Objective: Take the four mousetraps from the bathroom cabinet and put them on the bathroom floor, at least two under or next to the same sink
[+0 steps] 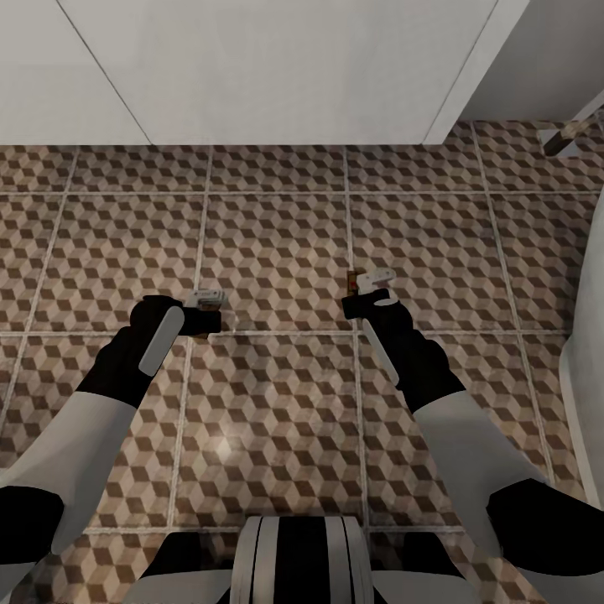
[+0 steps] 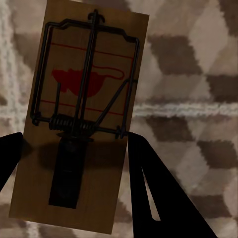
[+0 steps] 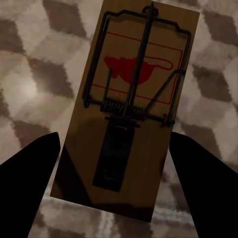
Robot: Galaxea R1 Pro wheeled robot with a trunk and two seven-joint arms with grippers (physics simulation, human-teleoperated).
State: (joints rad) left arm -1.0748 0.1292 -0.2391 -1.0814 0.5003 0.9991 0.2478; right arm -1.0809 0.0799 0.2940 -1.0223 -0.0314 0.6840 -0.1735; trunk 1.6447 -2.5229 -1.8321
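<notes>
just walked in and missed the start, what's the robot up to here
It holds a mousetrap in each gripper over the bathroom floor. The left gripper is shut on the left mousetrap, the right gripper on the right mousetrap. Both hang above the cube-pattern tiles, in front of a white unit.

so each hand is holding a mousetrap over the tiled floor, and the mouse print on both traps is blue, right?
Not blue: the mouse print on both is red. The left wrist view shows it on the left hand's mousetrap, the right wrist view on the right hand's mousetrap. The rest holds: each hand has a trap between its fingers over the tiled floor.
</notes>
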